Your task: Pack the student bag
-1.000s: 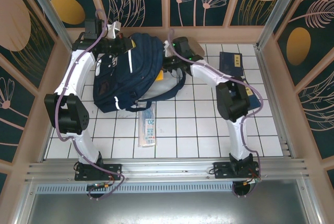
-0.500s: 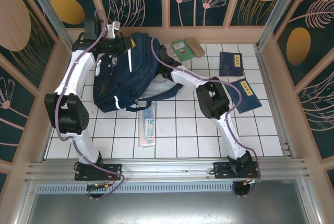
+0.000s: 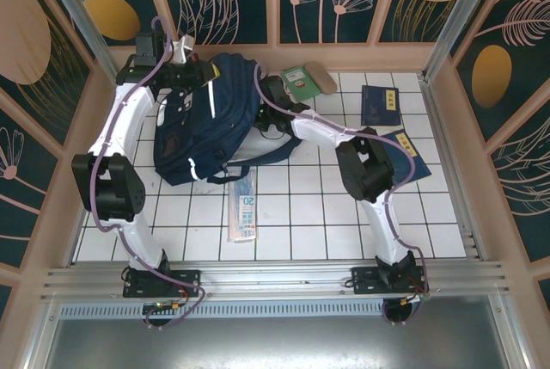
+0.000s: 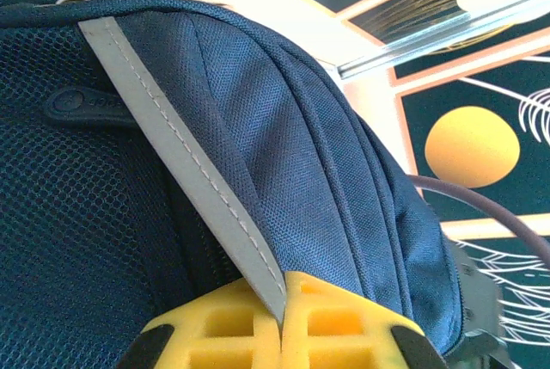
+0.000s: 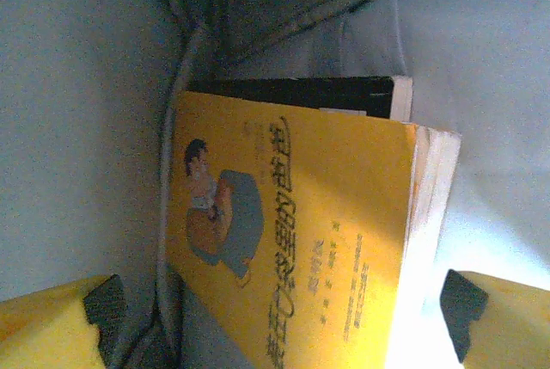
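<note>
The packing is partly done, by my reading. Nearest the arm bases on the tiled table [image 3: 344, 231], a long printed booklet [image 3: 243, 208] lies loose, just in front of the student bag [image 3: 206, 124]. To the right, two navy notebooks [image 3: 404, 156] also wait on the tiles, well apart from the bag. At the far edge a green book [image 3: 298, 83] sits beside a tan case [image 3: 320, 78], near the bag's top. So at least five things are outside and probably left to pack.

Inside the bag, the right wrist view shows a yellow book [image 5: 301, 240] with a cartoon figure on its cover, leaning against a dark book [image 5: 292, 94] behind it, both within the grey lining. Two books at least are in.

The student bag lies on the left far part of the table, its top toward the far wall and its opening turned to the right.

The right gripper [image 5: 275, 322] is pushed into that opening with its jaws spread wide and nothing clamped. The yellow book stands in front of it, between the two yellow fingertips; whether either tip touches it I cannot tell.

The left gripper [image 4: 282, 322] sits at the bag's far upper corner, fully closed, pinching the grey reflective stripe [image 4: 172, 154] and so holding the bag's top edge up.
</note>
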Controlling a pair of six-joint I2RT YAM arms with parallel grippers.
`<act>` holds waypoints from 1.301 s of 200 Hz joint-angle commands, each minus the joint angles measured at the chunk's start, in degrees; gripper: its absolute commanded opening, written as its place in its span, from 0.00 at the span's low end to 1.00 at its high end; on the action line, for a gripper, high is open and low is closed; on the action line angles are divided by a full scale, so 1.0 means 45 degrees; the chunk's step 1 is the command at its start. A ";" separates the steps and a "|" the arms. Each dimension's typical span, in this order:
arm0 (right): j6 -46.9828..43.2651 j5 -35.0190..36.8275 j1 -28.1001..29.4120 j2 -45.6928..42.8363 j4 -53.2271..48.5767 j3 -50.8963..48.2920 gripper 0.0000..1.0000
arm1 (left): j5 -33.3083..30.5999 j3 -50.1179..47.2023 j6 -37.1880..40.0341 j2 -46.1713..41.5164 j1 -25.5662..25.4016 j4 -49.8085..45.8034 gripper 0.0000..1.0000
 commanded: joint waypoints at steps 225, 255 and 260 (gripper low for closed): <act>-0.3775 0.3557 -0.9973 -0.4632 -0.3691 -0.3841 0.91 | -0.3912 0.0291 -0.0832 0.2604 -0.4176 0.4652 0.48; -0.3494 0.3822 -1.1542 -0.4905 -0.3516 -0.5168 0.93 | -0.3337 0.0046 -0.1779 0.3668 -0.5597 0.6066 0.47; -0.3516 0.3755 -1.1788 -0.4869 -0.3502 -0.5335 0.93 | -0.3250 -0.0033 -0.1967 0.3842 -0.5772 0.6368 0.46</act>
